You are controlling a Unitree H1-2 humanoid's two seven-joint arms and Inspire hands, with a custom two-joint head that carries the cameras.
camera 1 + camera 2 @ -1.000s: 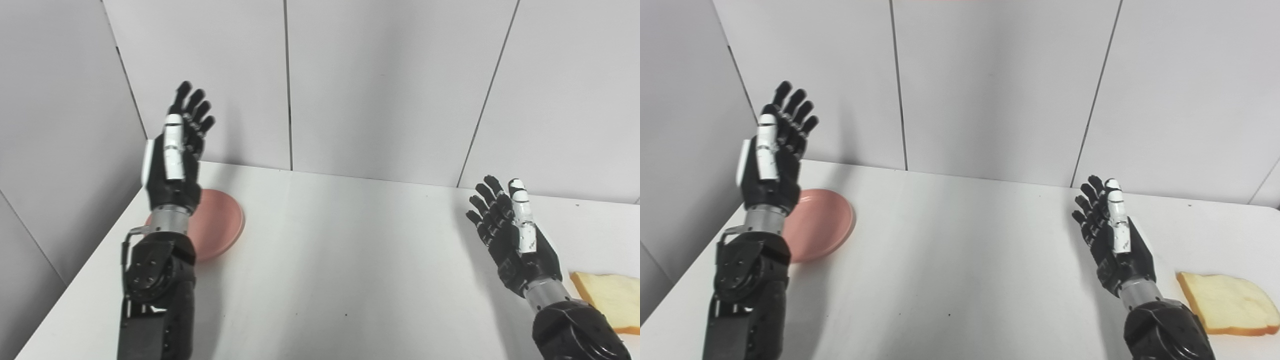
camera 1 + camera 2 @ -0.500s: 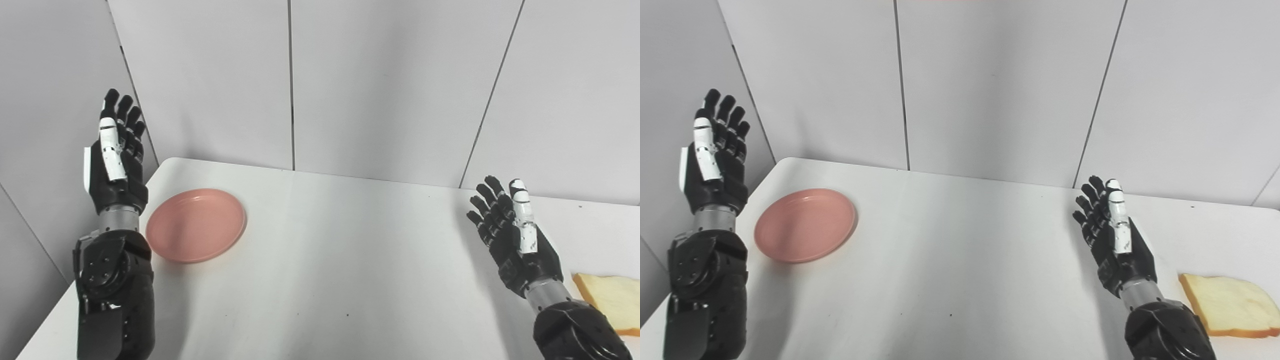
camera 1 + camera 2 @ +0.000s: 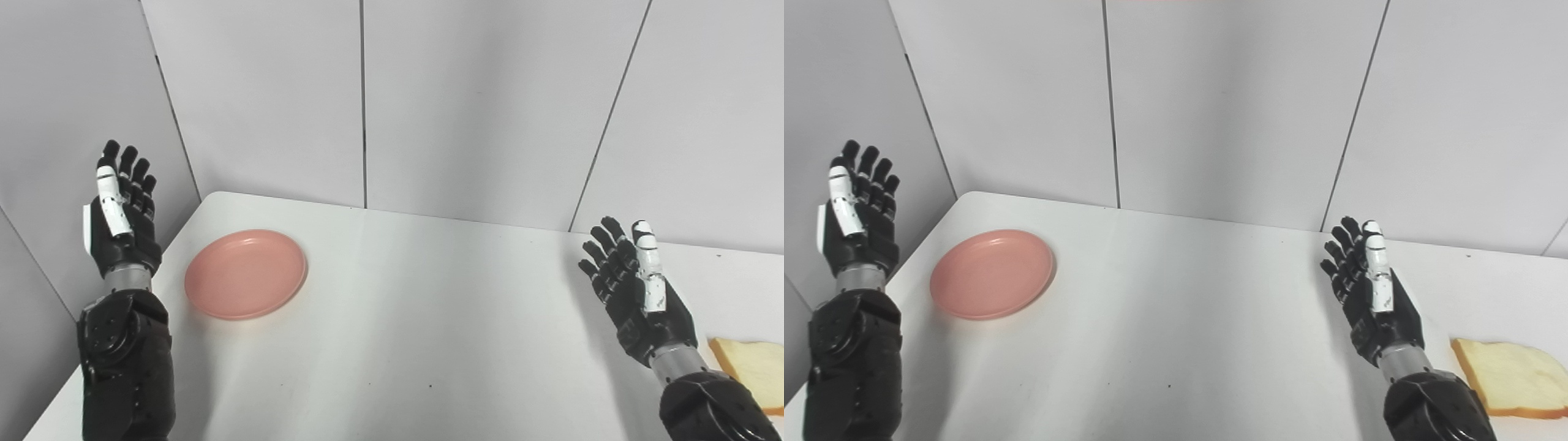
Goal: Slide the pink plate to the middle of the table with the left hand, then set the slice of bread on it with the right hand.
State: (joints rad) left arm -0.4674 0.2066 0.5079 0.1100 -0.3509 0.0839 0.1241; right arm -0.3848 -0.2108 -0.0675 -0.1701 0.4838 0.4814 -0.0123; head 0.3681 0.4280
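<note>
Pink plate [image 3: 245, 274] lies flat near the table's [image 3: 416, 318] left edge, at about 3 o'clock from the raised, empty, spread-fingered left hand [image 3: 119, 217], far nearer it than the equally empty right hand [image 3: 640, 297].

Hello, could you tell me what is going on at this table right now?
Nothing is being handled yet. The left hand is raised and open beside the table's left edge, clear of the pink plate, which lies near the far left corner. The right hand hovers open above the right side, with the slice of bread lying untouched just right of it.
</note>
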